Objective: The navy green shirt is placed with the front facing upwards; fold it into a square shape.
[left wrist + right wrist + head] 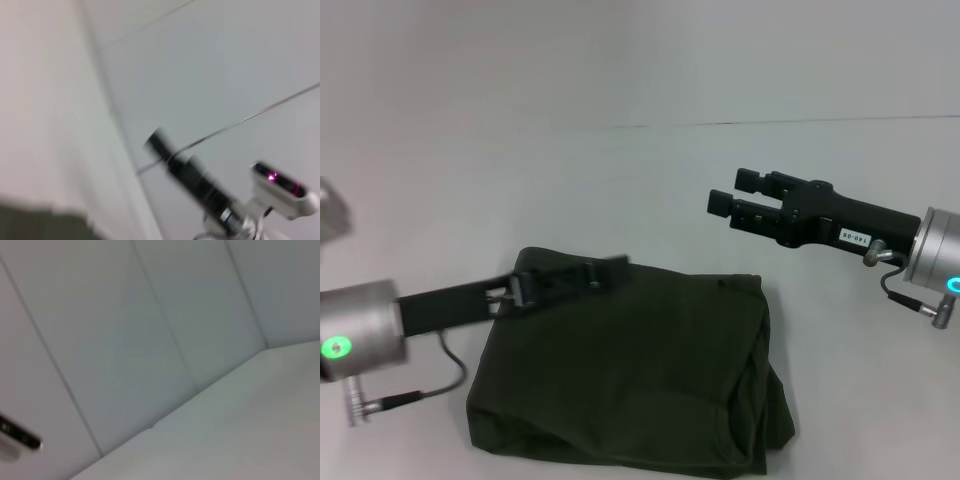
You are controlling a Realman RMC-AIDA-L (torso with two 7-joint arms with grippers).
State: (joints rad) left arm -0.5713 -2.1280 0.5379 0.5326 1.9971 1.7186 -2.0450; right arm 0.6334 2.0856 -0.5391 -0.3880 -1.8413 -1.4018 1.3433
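The navy green shirt (640, 370) lies folded into a thick, roughly square bundle on the white table, near the front middle of the head view. Its lettering and collar are hidden in the folds. My left gripper (610, 270) reaches in from the left and hovers over the bundle's far left corner, blurred by motion. My right gripper (733, 191) is raised above the table to the right of and beyond the shirt, open with nothing between its fingers. A strip of the shirt (45, 225) shows in the left wrist view, with the right arm (200, 185) farther off.
The white table (620, 180) stretches around the shirt, and a thin seam crosses it at the back. The right wrist view shows only pale panels and a dark bar (20, 436) at its edge.
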